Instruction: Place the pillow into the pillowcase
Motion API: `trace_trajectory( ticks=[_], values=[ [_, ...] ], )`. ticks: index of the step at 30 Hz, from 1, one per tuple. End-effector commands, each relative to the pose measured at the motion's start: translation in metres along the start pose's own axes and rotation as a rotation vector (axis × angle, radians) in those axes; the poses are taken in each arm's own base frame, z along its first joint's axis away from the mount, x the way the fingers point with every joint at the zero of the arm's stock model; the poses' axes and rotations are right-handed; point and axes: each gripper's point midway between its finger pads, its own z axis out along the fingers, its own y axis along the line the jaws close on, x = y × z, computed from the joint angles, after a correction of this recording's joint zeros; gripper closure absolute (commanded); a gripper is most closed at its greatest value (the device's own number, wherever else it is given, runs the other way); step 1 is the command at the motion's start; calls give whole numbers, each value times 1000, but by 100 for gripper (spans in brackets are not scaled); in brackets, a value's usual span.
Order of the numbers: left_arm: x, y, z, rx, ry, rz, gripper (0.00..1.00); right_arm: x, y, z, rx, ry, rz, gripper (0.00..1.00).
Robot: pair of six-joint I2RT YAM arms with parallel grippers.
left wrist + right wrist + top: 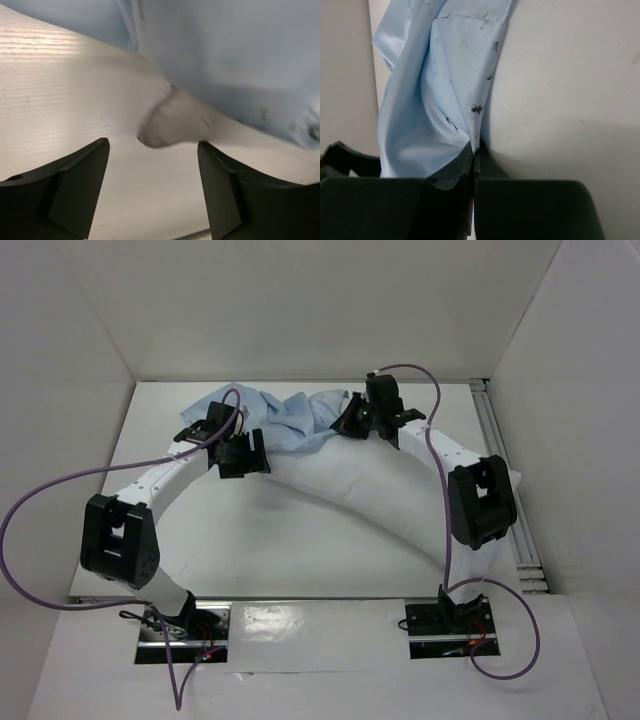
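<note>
The plump white pillow (380, 495) lies in a long arc across the table, from the middle back to the right side. The light blue pillowcase (272, 418) is bunched at the back, over the pillow's far end. My left gripper (243, 457) hovers open at the pillow's left end. In the left wrist view its jaws stand wide apart (153, 150) over the white table, with the pillow's corner just ahead and the blue pillowcase (225, 50) beyond. My right gripper (352, 422) is shut (475, 150) on the pillowcase (430, 100) edge, right beside the pillow (570, 90).
White walls close in the table (160, 430) at the back and both sides. An aluminium rail (497, 435) runs along the right edge. Purple cables (60, 485) loop from each arm. The right arm's elbow (482, 502) hangs over the pillow's near right end.
</note>
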Motion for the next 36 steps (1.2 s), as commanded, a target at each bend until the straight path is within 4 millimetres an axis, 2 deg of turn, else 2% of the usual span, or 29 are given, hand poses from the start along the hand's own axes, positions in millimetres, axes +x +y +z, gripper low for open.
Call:
trace_trajectory(
  ticks=[1, 3, 4, 5, 7, 8, 10, 13, 14, 16, 24, 25, 27, 30, 31, 32, 36],
  values=[
    [-38, -9, 5, 84, -183, -88, 16, -6, -11, -8, 49, 6, -29, 100],
    [-44, 0, 4, 93, -234, -134, 21, -5, -10, -8, 42, 12, -38, 100],
    [-39, 4, 4, 108, -242, -177, 23, -3, -12, -9, 49, 19, -36, 100],
    [-49, 5, 3, 161, -275, -204, 24, -4, -12, -6, 49, 20, -36, 100],
    [-58, 6, 0, 211, -294, -276, 28, -3, -14, -7, 54, 26, -42, 100],
    [-65, 18, 2, 229, -330, -313, 28, -5, -9, -8, 40, 26, -45, 100],
    [-66, 10, -2, 350, -327, -342, 29, -3, -12, -5, 45, 32, -42, 100],
    [-71, 16, 9, 369, -295, -343, 29, -3, -12, -5, 45, 32, -42, 100],
    [-79, 11, 9, 390, -295, -324, 29, -6, -9, -6, 40, 26, -45, 100],
    [-71, 5, 23, 448, -231, -308, 33, -5, -10, -4, 45, 32, -42, 100],
    [-73, -9, 45, 574, -144, -287, 30, -8, -8, -1, 49, 37, -41, 100],
    [-73, -9, 45, 574, -144, -287, 32, -8, -8, -1, 49, 37, -41, 100],
    [-75, -10, 48, 581, -146, -306, 44, -11, -5, -2, 42, 29, -44, 100],
    [-82, -6, 47, 553, -182, -315, 83, -13, -3, -3, 42, 29, -44, 100],
    [-89, -8, 42, 553, -204, -307, 92, -14, -4, -3, 49, 23, -44, 100],
    [-85, -5, 44, 532, -191, -323, 100, -12, -6, -3, 55, 30, -51, 100],
    [-88, -2, 31, 480, -213, -288, 100, -12, -6, -3, 55, 30, -51, 100]
  ],
)
